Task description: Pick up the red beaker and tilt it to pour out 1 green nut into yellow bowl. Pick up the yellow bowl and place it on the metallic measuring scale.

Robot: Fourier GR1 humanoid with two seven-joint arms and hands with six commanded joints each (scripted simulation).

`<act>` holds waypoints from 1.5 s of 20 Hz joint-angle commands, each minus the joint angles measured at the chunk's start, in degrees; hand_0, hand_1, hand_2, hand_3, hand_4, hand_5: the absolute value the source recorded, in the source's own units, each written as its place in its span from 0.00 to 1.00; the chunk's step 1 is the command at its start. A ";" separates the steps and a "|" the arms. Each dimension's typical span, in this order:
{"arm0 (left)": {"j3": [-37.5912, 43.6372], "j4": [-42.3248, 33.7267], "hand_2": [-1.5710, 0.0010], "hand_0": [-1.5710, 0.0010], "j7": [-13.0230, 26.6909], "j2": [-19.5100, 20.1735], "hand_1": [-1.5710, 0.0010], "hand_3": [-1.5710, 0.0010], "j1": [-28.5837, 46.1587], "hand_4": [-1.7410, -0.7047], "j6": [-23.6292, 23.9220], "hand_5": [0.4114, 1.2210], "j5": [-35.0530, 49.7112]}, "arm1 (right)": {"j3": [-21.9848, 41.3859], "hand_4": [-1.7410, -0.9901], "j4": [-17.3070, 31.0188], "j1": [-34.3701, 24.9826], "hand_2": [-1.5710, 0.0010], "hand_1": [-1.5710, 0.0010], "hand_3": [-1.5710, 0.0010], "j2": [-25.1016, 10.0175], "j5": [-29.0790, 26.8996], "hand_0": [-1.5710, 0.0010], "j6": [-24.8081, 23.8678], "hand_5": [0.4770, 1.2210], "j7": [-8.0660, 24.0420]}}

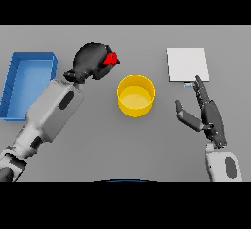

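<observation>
My left hand (91, 60) is curled round the red beaker (112, 58), of which only a small red part shows past the fingers. It is held above the table, up and to the left of the yellow bowl (136, 95). The bowl looks empty. The pale square measuring scale (187, 64) lies at the back right. My right hand (208, 113) stands open just below the scale and to the right of the bowl, holding nothing.
A blue tray (28, 83) sits at the far left, beside my left forearm.
</observation>
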 commanded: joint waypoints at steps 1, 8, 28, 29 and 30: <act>-2.10 0.30 0.00 0.00 -0.16 0.60 0.00 0.00 -0.98 0.01 -2.17 0.95 -1.28 | 0.19 0.60 0.24 0.33 1.00 1.00 1.00 0.14 0.16 1.00 0.06 0.29 -0.18; -12.62 6.04 0.00 0.00 -0.23 3.58 0.00 0.11 -9.97 0.09 -13.46 0.99 -8.02 | -0.97 0.61 -0.18 0.61 1.00 1.00 1.00 0.87 -2.41 1.00 0.31 0.25 1.41; -40.79 14.95 0.00 0.00 -5.07 0.01 0.00 0.01 -28.35 0.00 -23.39 1.00 -21.86 | -1.32 0.61 0.32 0.28 1.00 1.00 1.00 1.13 -3.08 1.00 0.58 0.17 1.70; -42.03 15.12 0.00 0.00 -5.85 -0.20 0.00 0.01 -29.44 0.00 -23.79 1.00 -22.32 | -1.02 0.60 -0.26 0.77 1.00 1.00 1.00 1.35 -2.60 1.00 0.20 0.18 1.29; -42.63 15.46 0.00 0.00 -5.92 -0.54 0.00 0.01 -29.90 0.00 -23.87 1.00 -22.27 | -1.22 0.60 0.06 0.22 1.00 1.00 1.00 1.26 -2.40 1.00 -0.15 0.17 2.14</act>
